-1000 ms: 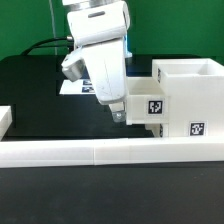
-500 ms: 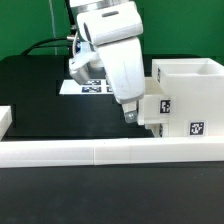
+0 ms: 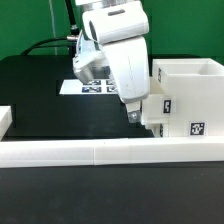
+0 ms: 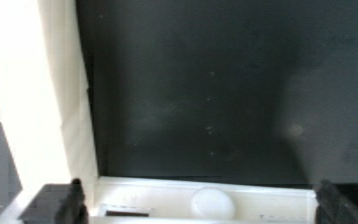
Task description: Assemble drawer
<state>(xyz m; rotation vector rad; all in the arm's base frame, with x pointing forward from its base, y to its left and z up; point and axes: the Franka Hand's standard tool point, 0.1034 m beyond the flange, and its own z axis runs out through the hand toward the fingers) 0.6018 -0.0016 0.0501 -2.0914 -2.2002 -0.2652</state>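
Note:
The big white open housing point(image 3: 190, 80) with square tags stands at the exterior view's right. A small white drawer point(image 3: 157, 108) with a tag sticks partly out of its side, just behind the long low wall. My gripper point(image 3: 134, 113) hangs at the drawer's near end. In the wrist view my gripper point(image 4: 197, 205) is open, with one dark finger point(image 4: 51, 205) on each side of the drawer's end point(image 4: 149, 190), where a round white knob point(image 4: 211, 200) shows. I cannot tell whether the fingers touch the drawer. A second drawer shows just below the first, nearly shut.
The long low white wall point(image 3: 100, 152) runs across the front of the black table and shows as a white band in the wrist view point(image 4: 34, 100). The marker board point(image 3: 90, 86) lies at the back, partly behind the arm. Another white piece point(image 3: 4, 118) sits at the exterior view's left edge.
The arm has swung toward the exterior view's right, toward the small drawer. Housing and wall have not moved.

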